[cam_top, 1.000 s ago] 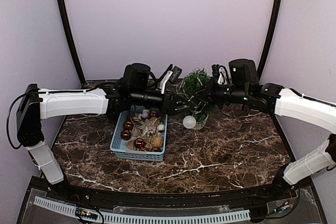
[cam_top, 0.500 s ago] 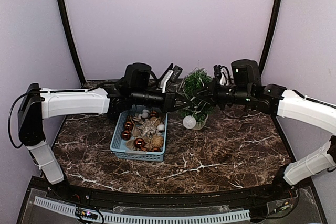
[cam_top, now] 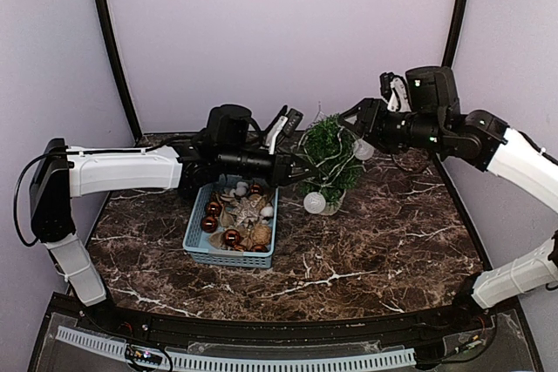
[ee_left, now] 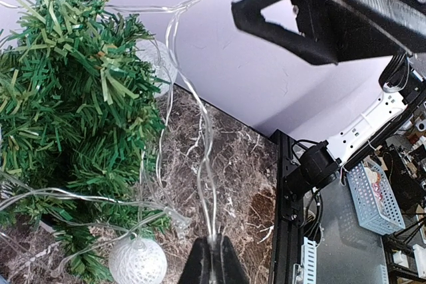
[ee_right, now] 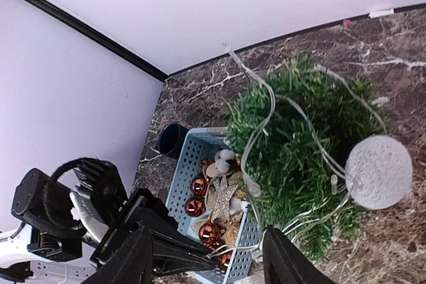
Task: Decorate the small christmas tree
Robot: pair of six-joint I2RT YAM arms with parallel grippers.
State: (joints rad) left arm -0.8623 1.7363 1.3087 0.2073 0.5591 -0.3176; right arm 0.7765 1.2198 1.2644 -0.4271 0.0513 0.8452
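Two white balls (cam_top: 314, 203) on clear wire (ee_left: 206, 184) drape the small christmas tree (cam_top: 330, 158).

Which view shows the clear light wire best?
The left wrist view: the wire rises from the shut left gripper beside the tree, sharp against the wall. The right wrist view shows its loops draped over the tree. From the top view it is barely visible.
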